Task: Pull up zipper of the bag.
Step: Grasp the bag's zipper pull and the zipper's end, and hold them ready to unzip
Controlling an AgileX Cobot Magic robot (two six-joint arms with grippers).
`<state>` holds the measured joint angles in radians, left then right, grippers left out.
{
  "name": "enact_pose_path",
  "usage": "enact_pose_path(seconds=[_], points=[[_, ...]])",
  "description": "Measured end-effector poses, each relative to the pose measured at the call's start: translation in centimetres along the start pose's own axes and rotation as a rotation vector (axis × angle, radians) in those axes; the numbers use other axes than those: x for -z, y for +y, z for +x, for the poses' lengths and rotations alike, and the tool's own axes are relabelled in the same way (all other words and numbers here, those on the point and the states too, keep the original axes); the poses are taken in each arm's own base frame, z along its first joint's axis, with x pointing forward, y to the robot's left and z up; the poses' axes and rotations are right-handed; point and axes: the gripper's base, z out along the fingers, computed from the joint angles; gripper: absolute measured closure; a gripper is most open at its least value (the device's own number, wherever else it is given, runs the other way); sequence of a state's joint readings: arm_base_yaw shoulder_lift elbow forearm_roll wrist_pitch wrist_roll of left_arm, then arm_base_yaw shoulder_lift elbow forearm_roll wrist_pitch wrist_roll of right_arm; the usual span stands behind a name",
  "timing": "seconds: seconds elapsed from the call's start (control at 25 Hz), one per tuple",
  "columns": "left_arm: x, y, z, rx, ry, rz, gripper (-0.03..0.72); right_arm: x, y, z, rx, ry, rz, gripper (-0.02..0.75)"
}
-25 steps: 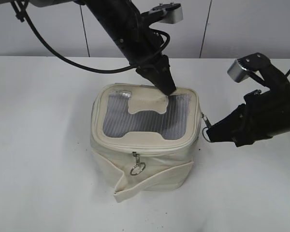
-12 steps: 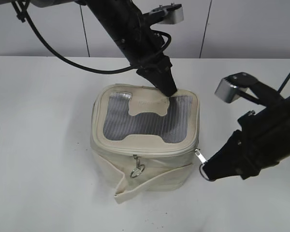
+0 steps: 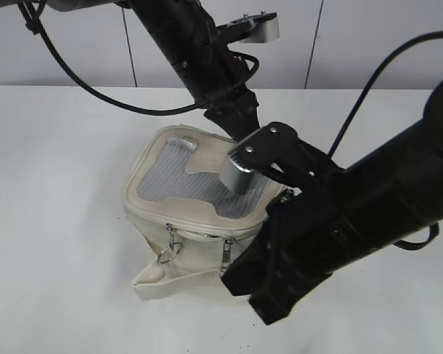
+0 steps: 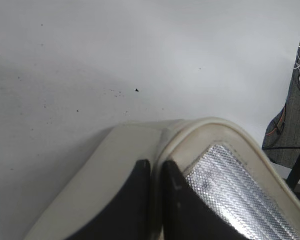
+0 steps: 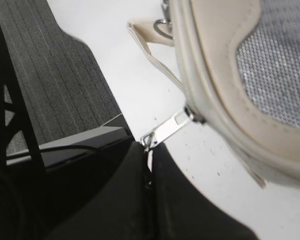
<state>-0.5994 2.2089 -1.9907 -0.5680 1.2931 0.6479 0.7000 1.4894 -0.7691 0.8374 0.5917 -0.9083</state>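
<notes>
The cream bag [image 3: 179, 214] sits tilted on the white table, its grey mesh window [image 3: 170, 175] facing up. My left gripper [image 3: 241, 134] is shut on the bag's back rim; the left wrist view shows its fingers [image 4: 156, 172] either side of the lid edge [image 4: 205, 131]. My right gripper [image 3: 233, 270] is low at the bag's front, shut on the ring of a silver zipper pull [image 5: 167, 127] that stretches taut from the zipper track [image 5: 202, 107]. That pull hangs at the front in the exterior view [image 3: 227, 251]. A second pull with a ring [image 3: 169, 248] hangs left of it.
The loose cream strap [image 3: 166, 284] lies on the table below the bag's front. My right arm covers the bag's right side. A dark ribbed floor [image 5: 55, 75] shows past the table edge. Cables [image 4: 295, 120] lie off the table's near side.
My right gripper has dragged the zipper pull from the bag's right side round the corner to the front. The bag has turned, tilted and shifted left. My left gripper still holds the back rim.
</notes>
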Motion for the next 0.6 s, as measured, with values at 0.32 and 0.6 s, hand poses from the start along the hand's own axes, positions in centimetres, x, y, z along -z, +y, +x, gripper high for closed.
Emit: enact_pose_path(seconds=[0.32, 0.6], points=[[0.0, 0.2, -0.1, 0.047, -0.007, -0.016, 0.652, -1.0, 0.2, -2.7, -0.120, -0.006, -0.014, 0.733], [0.3, 0.3, -0.3, 0.093, -0.028, -0.051, 0.652, -0.6, 0.1, -3.4, -0.133, -0.011, 0.003, 0.733]])
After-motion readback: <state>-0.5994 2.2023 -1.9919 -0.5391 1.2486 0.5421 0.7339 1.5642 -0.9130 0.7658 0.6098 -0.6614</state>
